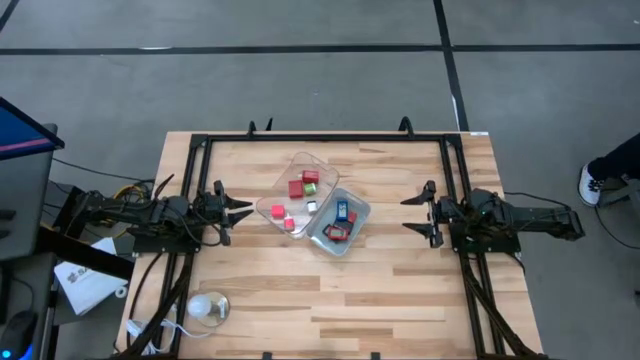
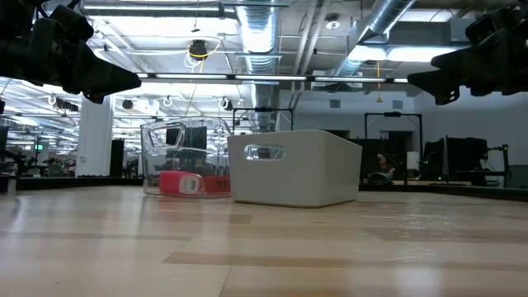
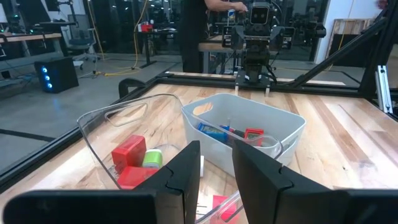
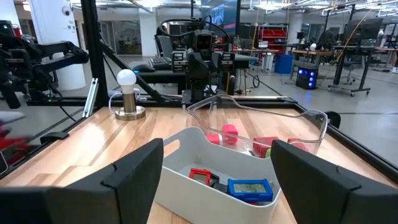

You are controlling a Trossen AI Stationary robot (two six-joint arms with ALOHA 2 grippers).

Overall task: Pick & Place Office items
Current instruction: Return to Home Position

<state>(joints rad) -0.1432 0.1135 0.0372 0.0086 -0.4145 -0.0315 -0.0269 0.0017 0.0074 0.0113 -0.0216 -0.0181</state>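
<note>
Since every office item (image 1: 296, 188) in view lies inside the clear tray (image 1: 303, 157) or the pale tray (image 3: 292, 130) touching it at mid-worktop (image 1: 400, 300), sorting looks finished. The left hand (image 1: 235, 212) and right hand (image 1: 405, 213), both released and empty, hang well apart from the trays. A round corded object (image 1: 207, 307) by the left arm obstructs nothing.

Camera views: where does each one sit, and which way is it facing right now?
High view: overhead, straight down; shows left end effector and right end effector.
Low view: tabletop height, level towards clear bin and white bin; both end effectors at top corners.
Left wrist view: faces the bins and right arm; own fingers below.
Right wrist view: faces the bins and left arm; own fingers.
Shared: both wrist views see both bins.
</note>
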